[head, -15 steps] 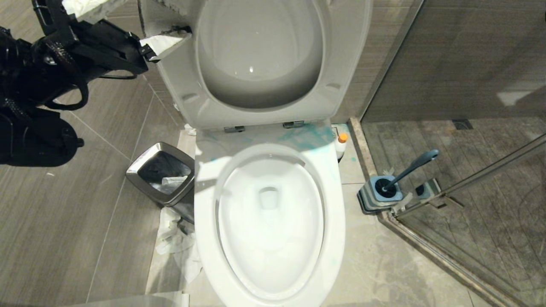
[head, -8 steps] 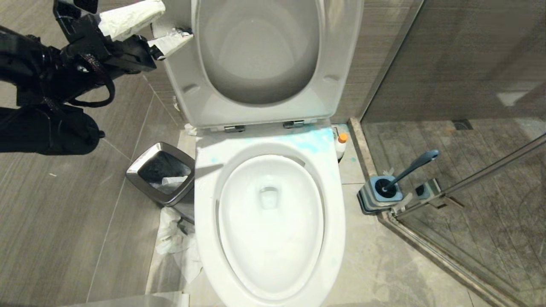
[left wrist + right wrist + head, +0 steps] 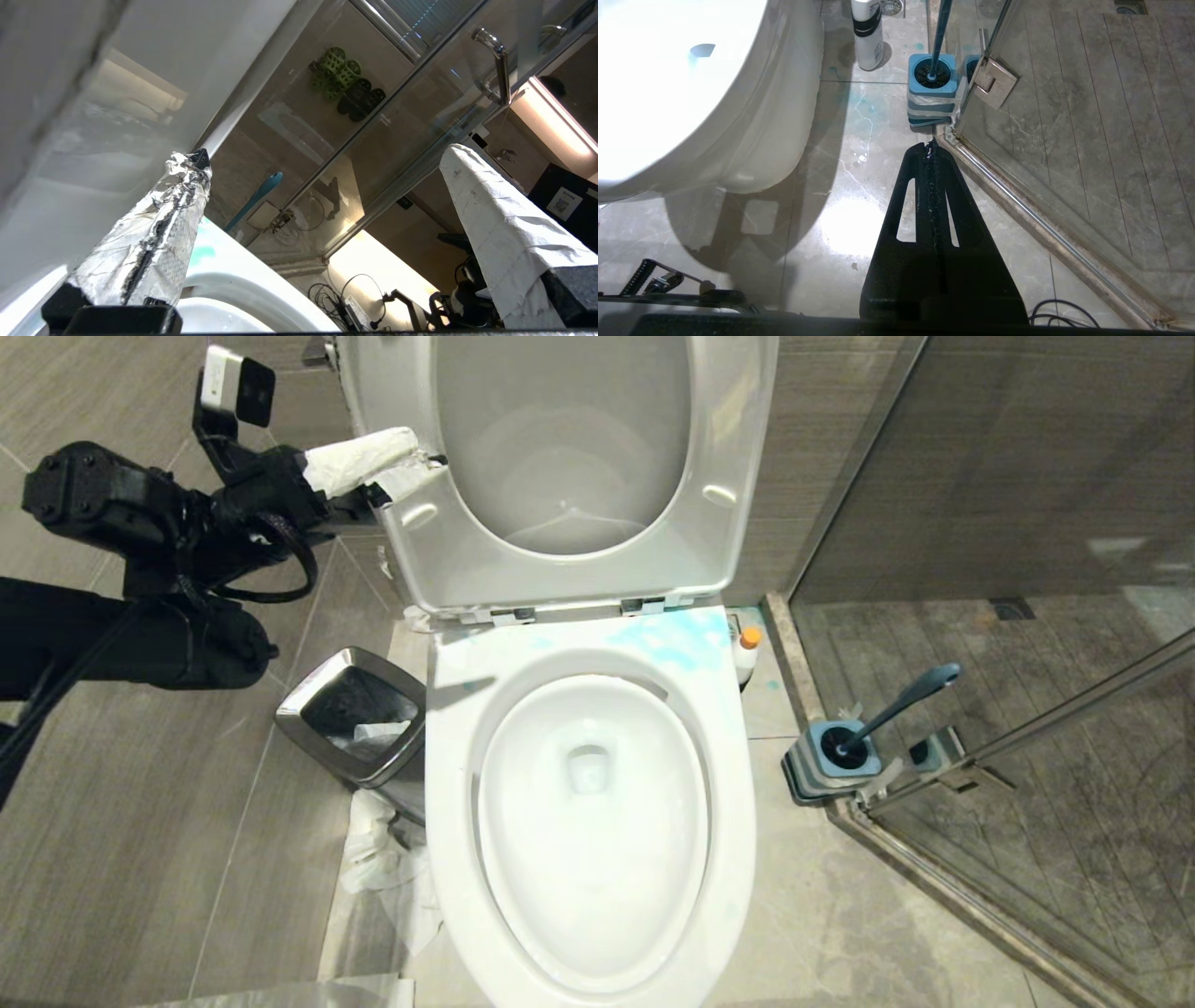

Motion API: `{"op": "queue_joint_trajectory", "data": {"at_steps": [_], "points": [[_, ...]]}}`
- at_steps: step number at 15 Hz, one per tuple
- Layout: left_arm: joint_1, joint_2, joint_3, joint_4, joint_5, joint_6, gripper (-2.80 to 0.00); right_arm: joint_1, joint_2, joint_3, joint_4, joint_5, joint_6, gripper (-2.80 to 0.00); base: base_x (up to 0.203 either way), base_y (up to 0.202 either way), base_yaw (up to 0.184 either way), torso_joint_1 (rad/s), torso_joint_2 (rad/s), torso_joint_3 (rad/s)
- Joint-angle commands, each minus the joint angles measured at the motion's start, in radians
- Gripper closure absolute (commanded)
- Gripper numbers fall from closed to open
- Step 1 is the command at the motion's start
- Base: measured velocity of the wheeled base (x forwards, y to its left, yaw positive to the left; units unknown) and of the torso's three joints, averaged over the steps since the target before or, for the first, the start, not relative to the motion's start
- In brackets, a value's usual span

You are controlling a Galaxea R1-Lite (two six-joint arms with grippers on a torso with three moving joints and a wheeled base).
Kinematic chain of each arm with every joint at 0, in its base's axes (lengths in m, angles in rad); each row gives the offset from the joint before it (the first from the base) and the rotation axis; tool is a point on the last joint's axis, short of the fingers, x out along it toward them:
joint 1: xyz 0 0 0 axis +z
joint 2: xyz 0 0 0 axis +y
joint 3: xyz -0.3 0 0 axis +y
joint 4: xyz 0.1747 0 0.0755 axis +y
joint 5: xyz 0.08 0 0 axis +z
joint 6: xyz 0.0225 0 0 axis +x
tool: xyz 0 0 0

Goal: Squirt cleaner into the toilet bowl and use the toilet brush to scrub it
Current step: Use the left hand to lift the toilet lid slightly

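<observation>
Tiled bathroom floor (image 3: 140,859), toilet bowl (image 3: 590,821) uncovered. Left hand (image 3: 397,467) spread wide at raised lid (image 3: 569,476), likely propping it; right hand (image 3: 932,144) clenched, empty. Cleaner (image 3: 747,655) and toilet brush (image 3: 901,705) stood untouched beside bowl, within reach.

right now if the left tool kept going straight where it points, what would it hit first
Probably the raised white plastic toilet seat: the open left tool points at its left edge, fingertips apparently at it; contact is unclear.

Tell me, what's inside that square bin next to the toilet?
Inside the bin, crumpled white paper lies against a dark lining. Its steel rim hides the bottom, so anything deeper can't be seen.
</observation>
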Motion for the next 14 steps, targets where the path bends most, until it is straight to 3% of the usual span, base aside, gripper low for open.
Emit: {"op": "queue_joint_trajectory", "data": {"at_steps": [1,10,14], "points": [[0.002,0.037,-0.015,-0.010,-0.005,0.003,-2.80,0.000,-0.001,0.000,0.000,0.000,-0.001,0.00,0.000,0.000,0.000,0.000,0.00,0.000],[0.002,0.125,-0.038,-0.010,0.003,0.173,-2.80,0.000,0.000,0.000,0.000,0.000,0.000,0.00,0.000,0.000,0.000,0.000,0.00,0.000],[0.002,0.155,-0.066,-0.010,0.005,0.194,-2.80,0.000,0.000,0.000,0.000,0.000,0.000,0.00,0.000,0.000,0.000,0.000,0.00,0.000]]}}
